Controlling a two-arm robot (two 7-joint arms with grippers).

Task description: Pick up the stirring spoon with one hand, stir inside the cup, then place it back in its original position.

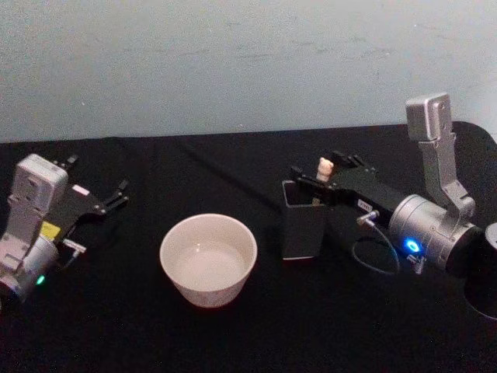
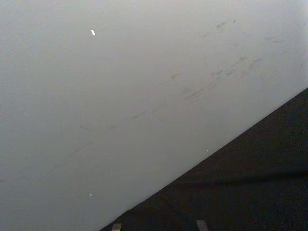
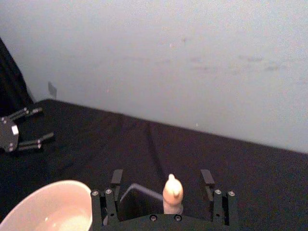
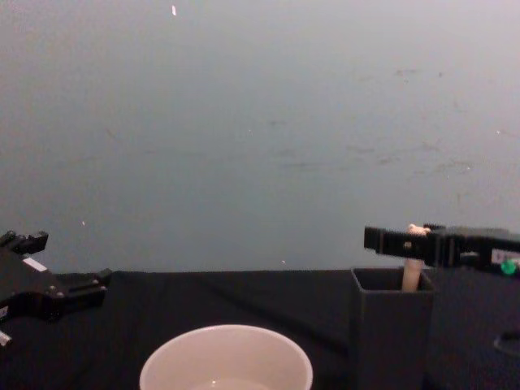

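A black-covered table [image 1: 233,342] carries everything. The right arm reaches in low from the right, forearm nearly level, wrist camera standing up above it; its right gripper [image 3: 163,185] sits just over the dark holder box [image 1: 301,225], fingers [image 3: 116,179] spread to either side of the spoon handle, apparently not touching it. The left gripper [image 1: 109,198] rests parked at the table's left edge, its fingers apart. The cream cup [image 1: 208,259] stands between the arms, just left of the holder. The stirring spoon [image 1: 324,168] stands upright in the holder, bear head poking out.
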